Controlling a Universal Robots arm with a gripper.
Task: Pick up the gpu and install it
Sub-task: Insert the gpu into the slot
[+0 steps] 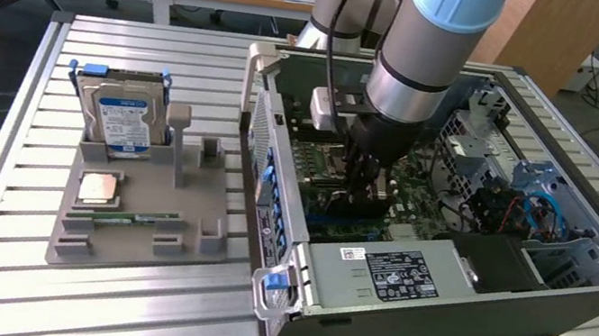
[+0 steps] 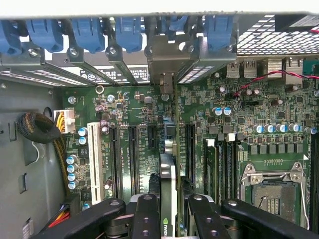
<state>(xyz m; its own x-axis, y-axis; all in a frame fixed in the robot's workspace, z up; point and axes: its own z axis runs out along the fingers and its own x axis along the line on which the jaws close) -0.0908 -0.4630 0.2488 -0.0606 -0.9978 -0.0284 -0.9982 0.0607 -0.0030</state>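
My gripper (image 1: 362,188) reaches down into the open computer case (image 1: 279,142), over the green motherboard (image 1: 332,160). In the wrist view the gripper (image 2: 172,219) is shut on the gpu (image 2: 168,164), a thin black card seen edge-on. The card stands upright along an expansion slot in the motherboard (image 2: 249,114). Its silver bracket (image 2: 167,57) meets the rear slot openings under the blue latches (image 2: 129,32). I cannot tell whether the card's lower edge is seated in the slot. In the exterior view the gpu (image 1: 351,206) is a dark shape under the fingers.
To the exterior view's left, a grey holder tray (image 1: 130,236) carries the silver hard drive (image 1: 122,122), a green memory stick (image 1: 133,218) and a copper-coloured chip (image 1: 96,187). Inside the case are the power supply (image 1: 404,272), the CPU socket (image 2: 271,186) and a cable bundle (image 2: 40,127).
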